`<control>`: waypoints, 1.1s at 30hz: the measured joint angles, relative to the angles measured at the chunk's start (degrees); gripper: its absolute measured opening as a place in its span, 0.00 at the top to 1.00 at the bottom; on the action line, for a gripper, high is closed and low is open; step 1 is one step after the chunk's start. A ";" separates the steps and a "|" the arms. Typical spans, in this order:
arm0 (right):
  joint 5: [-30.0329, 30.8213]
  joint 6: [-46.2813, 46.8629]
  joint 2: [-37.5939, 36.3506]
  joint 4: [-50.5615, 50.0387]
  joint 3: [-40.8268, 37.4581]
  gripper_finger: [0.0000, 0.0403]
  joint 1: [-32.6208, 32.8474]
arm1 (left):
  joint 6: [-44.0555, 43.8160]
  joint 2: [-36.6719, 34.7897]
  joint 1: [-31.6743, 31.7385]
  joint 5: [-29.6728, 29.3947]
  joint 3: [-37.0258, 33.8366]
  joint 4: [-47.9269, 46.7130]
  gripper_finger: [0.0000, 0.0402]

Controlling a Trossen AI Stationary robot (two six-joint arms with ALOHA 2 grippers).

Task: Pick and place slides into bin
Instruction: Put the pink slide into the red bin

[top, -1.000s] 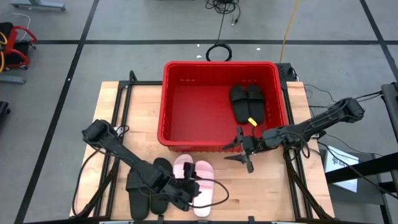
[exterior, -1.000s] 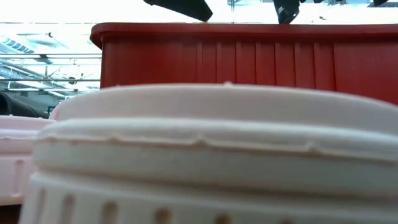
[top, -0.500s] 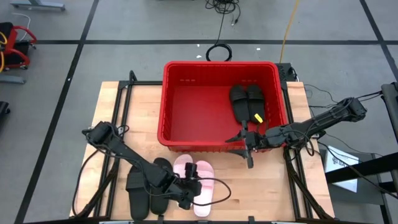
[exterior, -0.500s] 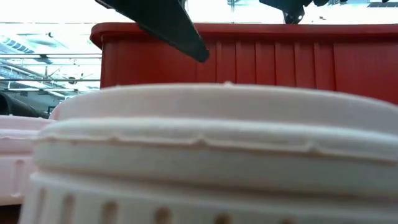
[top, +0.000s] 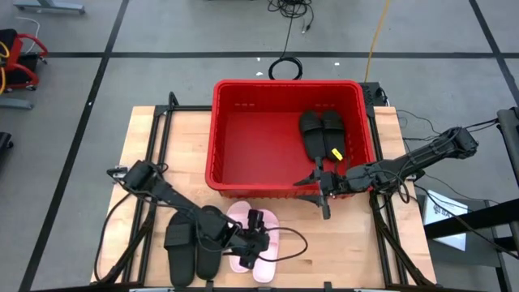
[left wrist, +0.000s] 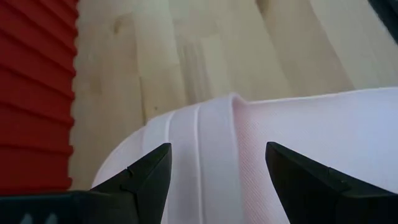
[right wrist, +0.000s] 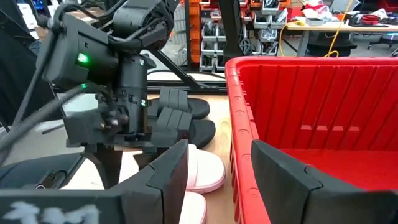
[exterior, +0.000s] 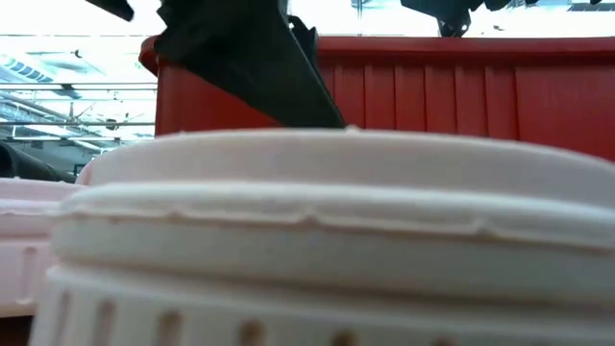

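Two pale pink slides (top: 266, 268) lie side by side on the table near its front edge, with two black slides (top: 190, 243) to their left. Two more black slides (top: 323, 134) lie in the red bin (top: 243, 146), at its right. My left gripper (left wrist: 217, 155) is open, slanting down over a pink slide (left wrist: 280, 130), one finger on each side of its strap. In the low view one of its fingers (exterior: 269, 67) reaches the pink slide's top (exterior: 317, 221). My right gripper (top: 318, 197) hangs open and holds nothing, above the bin's near right rim (right wrist: 239, 124). My left gripper has its open fingers over the pink slide's strap (left wrist: 211, 137), coming slanting down from the table's left. Whether the fingertips touch the strap, I cannot tell. The slide lies flat on the table.
The bin's near wall (exterior: 432, 96) stands right behind the pink slides. Bare tabletop (top: 340, 251) lies to their right. Cables run along the table's left (top: 122, 235) and right (top: 389, 203) sides.
My left gripper has come down and toward the far right, onto the pink slides, staying open. In the low view its finger has sunk from the picture's top to the slide's upper edge. The slides have not moved.
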 joint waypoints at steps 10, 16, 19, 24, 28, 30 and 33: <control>-0.04 0.00 0.00 -0.01 0.00 0.59 0.00 | 0.01 1.91 1.08 -0.53 0.04 -1.42 0.36; -0.04 0.00 0.00 0.00 0.00 0.59 0.00 | -0.48 1.93 1.35 -3.71 0.02 -1.93 0.37; -0.04 -0.02 0.00 -0.02 0.00 0.59 0.00 | -0.71 1.93 1.36 -5.04 0.02 -2.14 0.37; -0.04 -0.02 0.00 -0.02 0.00 0.59 0.00 | -0.72 1.93 1.32 -5.21 0.02 -2.72 0.38; -0.04 -0.10 0.00 -0.02 0.00 0.59 0.00 | -0.50 1.93 1.32 -5.20 0.02 -2.55 0.50; -0.04 -0.14 0.00 0.01 0.00 0.59 0.00 | -0.49 1.94 1.38 -5.17 0.02 -2.52 0.59; -0.04 -0.17 0.00 0.00 0.00 0.59 0.00 | -0.51 1.93 1.81 -4.51 0.02 -2.34 0.73</control>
